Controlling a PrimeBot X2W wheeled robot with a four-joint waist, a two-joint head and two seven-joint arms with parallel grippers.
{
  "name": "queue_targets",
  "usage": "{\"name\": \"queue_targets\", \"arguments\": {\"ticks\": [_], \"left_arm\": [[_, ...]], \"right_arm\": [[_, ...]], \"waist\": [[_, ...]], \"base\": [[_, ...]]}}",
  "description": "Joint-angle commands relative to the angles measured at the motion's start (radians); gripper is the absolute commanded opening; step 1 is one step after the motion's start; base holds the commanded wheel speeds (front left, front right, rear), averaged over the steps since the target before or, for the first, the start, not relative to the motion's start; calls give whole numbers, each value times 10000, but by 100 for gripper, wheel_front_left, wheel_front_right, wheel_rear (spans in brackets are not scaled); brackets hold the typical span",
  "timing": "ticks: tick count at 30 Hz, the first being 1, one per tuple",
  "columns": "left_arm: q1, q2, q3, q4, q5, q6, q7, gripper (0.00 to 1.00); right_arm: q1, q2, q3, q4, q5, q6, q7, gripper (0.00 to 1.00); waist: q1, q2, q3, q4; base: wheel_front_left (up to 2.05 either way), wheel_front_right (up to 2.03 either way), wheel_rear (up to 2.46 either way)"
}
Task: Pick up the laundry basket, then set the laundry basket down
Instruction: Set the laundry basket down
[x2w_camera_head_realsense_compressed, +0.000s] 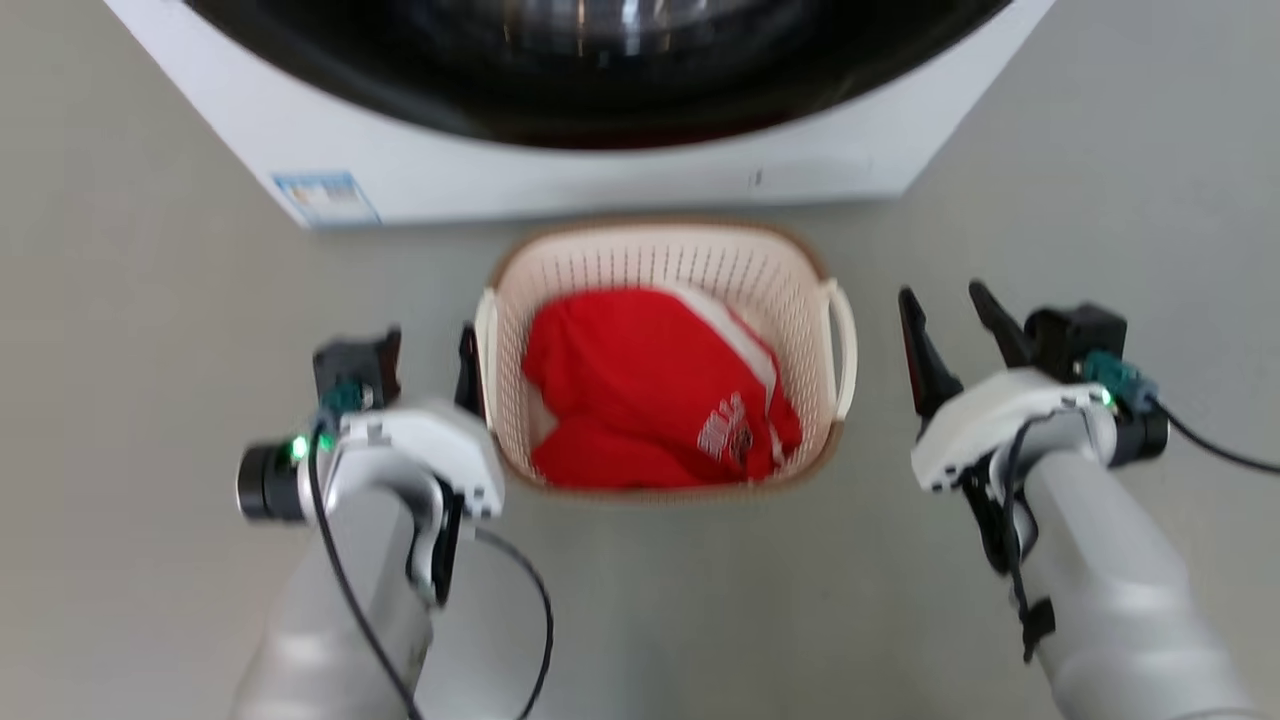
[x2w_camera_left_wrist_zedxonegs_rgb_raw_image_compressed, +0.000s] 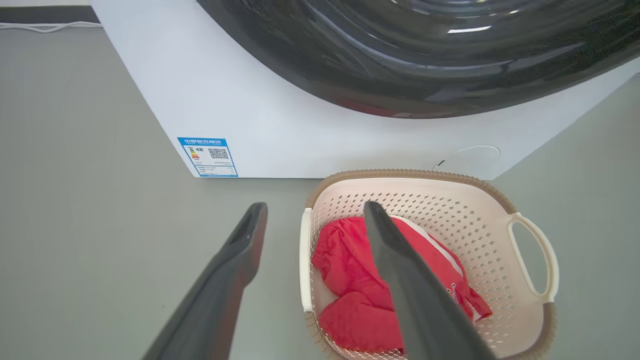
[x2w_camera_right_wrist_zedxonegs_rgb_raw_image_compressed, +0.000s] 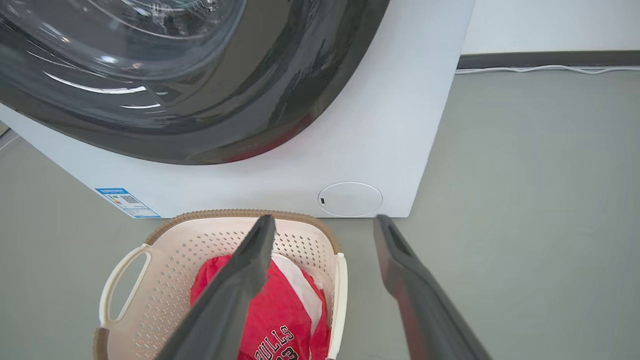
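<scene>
While the laundry basket (x2w_camera_head_realsense_compressed: 660, 262) stands upright on the grey floor (x2w_camera_head_realsense_compressed: 150, 320), close in front of the washing machine (x2w_camera_head_realsense_compressed: 600, 180), both hands flank it at its short ends.

Left hand (x2w_camera_head_realsense_compressed: 430, 350): released, fingers spread, nothing gripped. Its pale forearm rises from the lower left of the head view, and the fingers point toward the machine. The inner finger lies just beside the basket's left loop handle (x2w_camera_head_realsense_compressed: 486, 340). In the left wrist view the hand (x2w_camera_left_wrist_zedxonegs_rgb_raw_image_compressed: 315, 207) frames that handle (x2w_camera_left_wrist_zedxonegs_rgb_raw_image_compressed: 303, 260) between its two fingers, the outer finger over bare floor and the inner one across the basket's interior. The head view is slightly blurred, so contact with the handle cannot be confirmed; the finger appears to sit against it or nearly so.

Right hand (x2w_camera_head_realsense_compressed: 942, 293): released, fingers spread, nothing gripped. Its forearm enters from the lower right, and the fingers again point toward the machine. A strip of floor separates the inner finger from the right loop handle (x2w_camera_head_realsense_compressed: 843, 345). In the right wrist view the hand (x2w_camera_right_wrist_zedxonegs_rgb_raw_image_compressed: 324, 220) shows one finger crossing the basket's interior and the other over the floor, with the near handle (x2w_camera_right_wrist_zedxonegs_rgb_raw_image_compressed: 340, 300) between them.

Basket contents: a red garment (x2w_camera_head_realsense_compressed: 640, 380) with white trim and lettering, bunched on the bottom.

Machine: dark round door above, blue label (x2w_camera_head_realsense_compressed: 325, 197) at the lower corner on the robot's left.
</scene>
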Motion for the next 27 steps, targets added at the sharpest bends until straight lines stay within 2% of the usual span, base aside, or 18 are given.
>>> {"name": "queue_targets", "arguments": {"ticks": [1,15,27], "left_arm": [[413,190,337,-301,125,-129,-51,100],[2958,189,1415,-1467,394,-771,-51,100],[4431,189,2116,-2986,412,-997,-51,100]], "right_arm": [[469,116,17,-323,-190,33,-36,100],[2699,116,-691,-1705,-1040,33,-36,100],[3844,52,-765,-3083,-1193,33,-36,100]], "waist": [[-1,0,-1236,-27],[-1,0,-3934,131],[-1,0,-4504,196]], "base": [[0,0,0],[0,0,0],[0,0,0]]}}
